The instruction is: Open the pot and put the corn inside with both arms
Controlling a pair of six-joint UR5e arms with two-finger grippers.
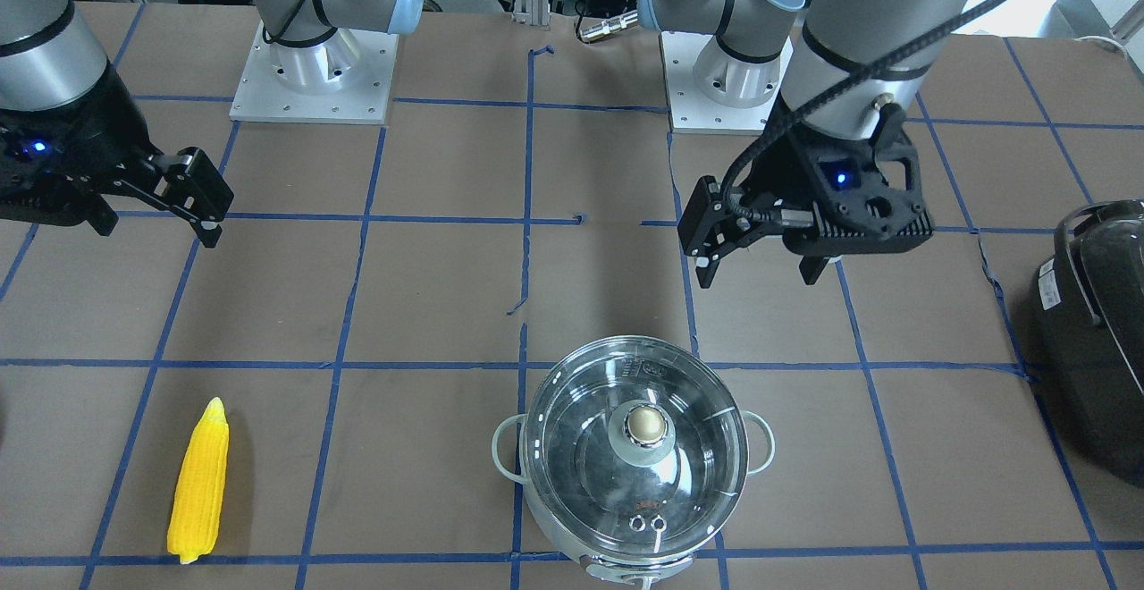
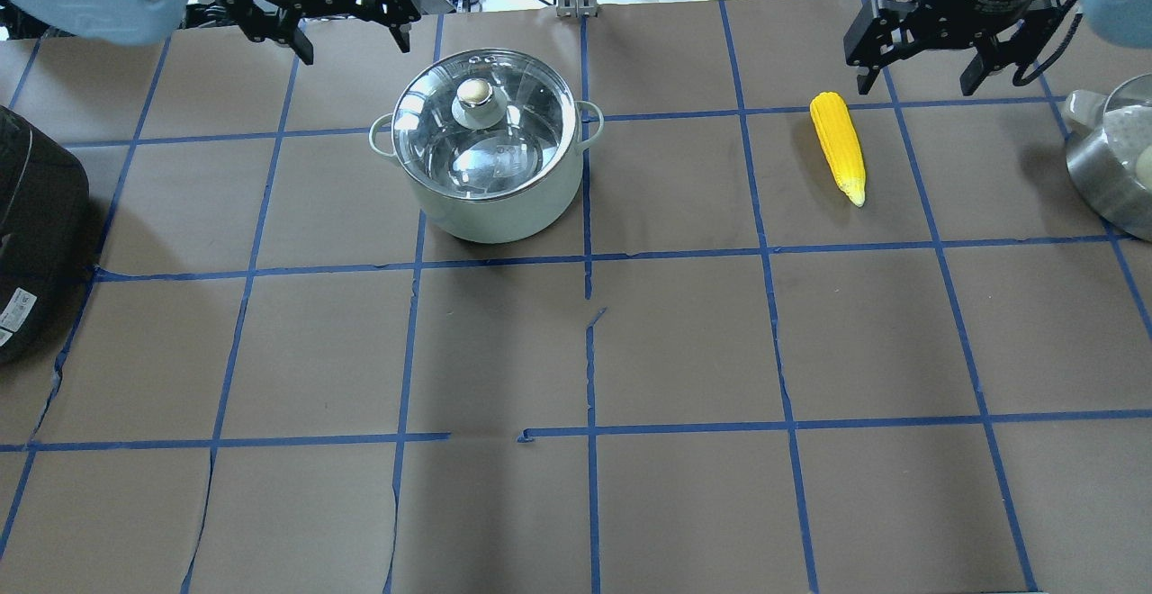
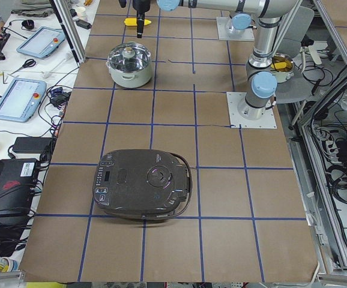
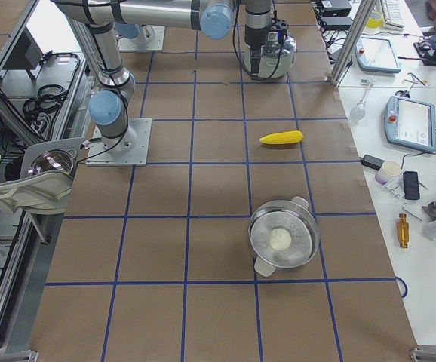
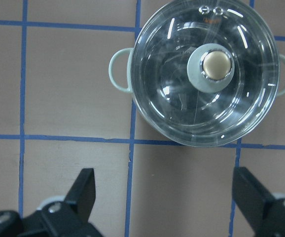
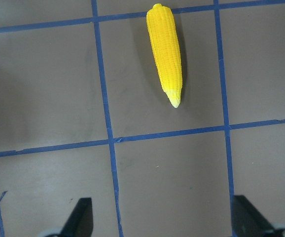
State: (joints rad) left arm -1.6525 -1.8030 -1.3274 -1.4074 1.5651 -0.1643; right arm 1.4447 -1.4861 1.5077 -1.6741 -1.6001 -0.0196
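The pot (image 2: 490, 211) stands near the table's far edge with its glass lid (image 2: 513, 126) seated. Only the left wrist view shows the knob (image 5: 217, 65) straight down. The corn (image 2: 839, 146) lies well apart on bare paper. The left gripper (image 2: 351, 40) and right gripper (image 2: 918, 81) hang high, pointing down — jaws wide apart, holding nothing.

A black cooker (image 3: 142, 183) and a steel steamer pot (image 4: 301, 226) sit on the blue-taped table (image 2: 684, 342).
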